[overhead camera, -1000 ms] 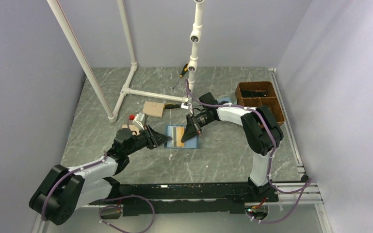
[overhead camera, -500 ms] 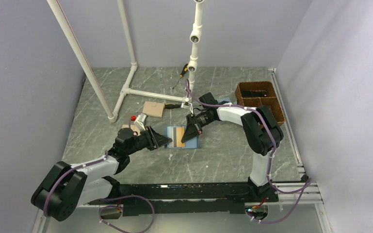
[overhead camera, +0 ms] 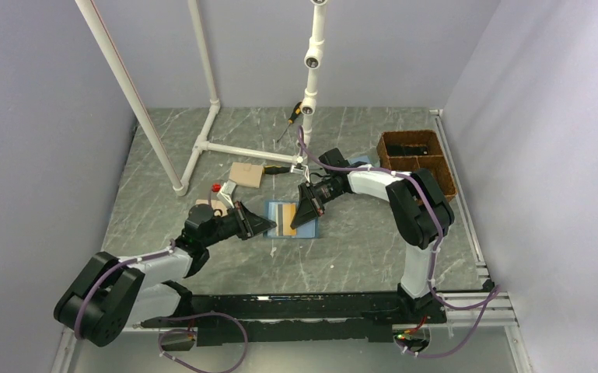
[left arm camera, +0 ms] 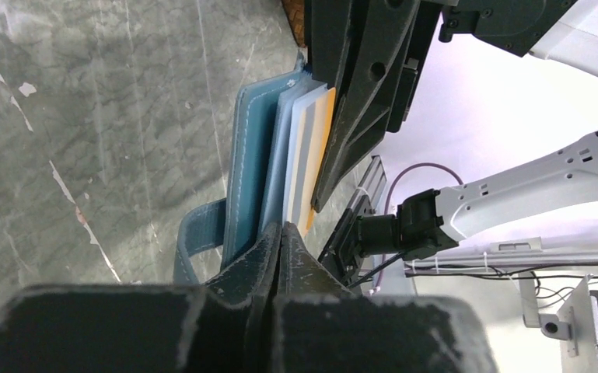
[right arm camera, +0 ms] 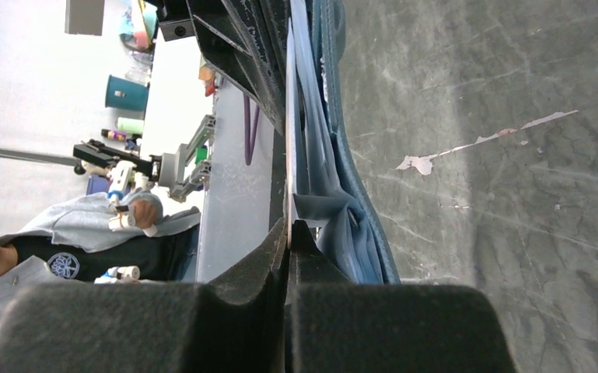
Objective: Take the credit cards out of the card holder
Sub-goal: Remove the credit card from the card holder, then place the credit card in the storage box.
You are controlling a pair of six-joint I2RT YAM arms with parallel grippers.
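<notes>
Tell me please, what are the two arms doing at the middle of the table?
Both arms work on the open card holder, which is held up above the table. The left gripper is shut on the holder's left edge and pins it. The right gripper is shut on a thin pale edge, which looks like one of the credit cards on the right half. The cards sit in their pockets; none is out yet.

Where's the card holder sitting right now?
Top view, mid-table: the card holder is held open between the left gripper, pinching its left edge, and the right gripper, pinching the credit cards in it.
</notes>
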